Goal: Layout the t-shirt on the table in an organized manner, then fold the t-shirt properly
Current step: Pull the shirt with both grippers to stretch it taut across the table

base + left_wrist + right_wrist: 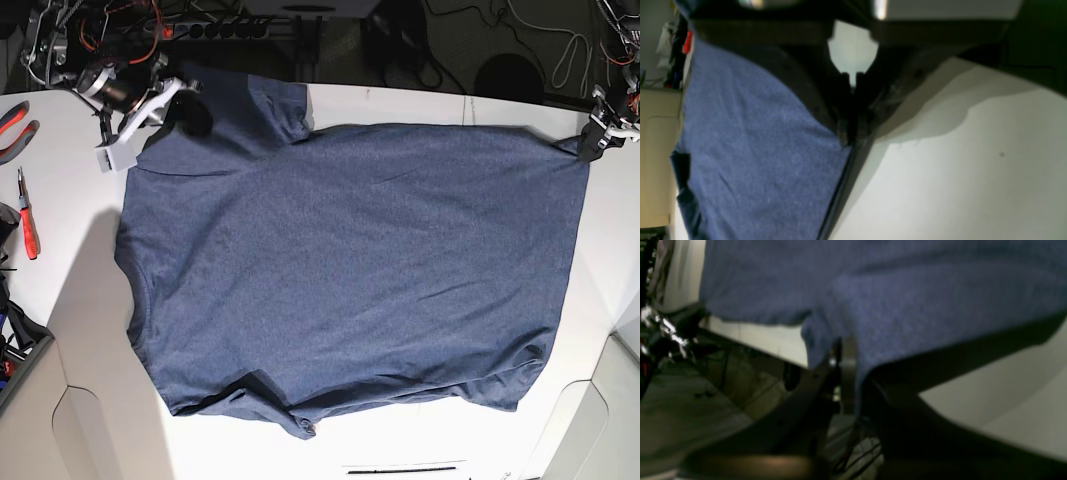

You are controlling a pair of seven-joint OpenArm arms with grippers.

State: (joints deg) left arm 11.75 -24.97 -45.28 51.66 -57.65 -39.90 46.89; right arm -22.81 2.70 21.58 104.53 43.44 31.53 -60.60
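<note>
**Both claws pinned to the far edge, shirt stretched between them**

The t-shirt [350, 270] lies spread across the table [90, 330], plain side up as far as the base view shows, with its long axis running across the picture: sleeves and shoulder end toward the left of that view, hem toward the right. That axis is what the next move turns on, and right now both claws sit on the same far edge, one at each end.

Over at the hem corner, the left claw [849, 135] has its fingers pressed together right on the cloth's edge, where blue fabric meets white table. It looks like a pinch on that corner, though the wrist view is blurred. From this claw the whole shirt lies away to one side, nothing behind it but bare table.

At the other end, the right claw [845, 373] is clamped on a fold of shirt near the far sleeve, close to the table's far rim; the fabric drapes up and away from it.

Near edge? Nobody is close. The bottom sleeve is bunched and the near hem corner is rumpled, well apart from both claws. My read: laying out is not finished, and a tug outward along the long axis would tension the far edge first.
</note>
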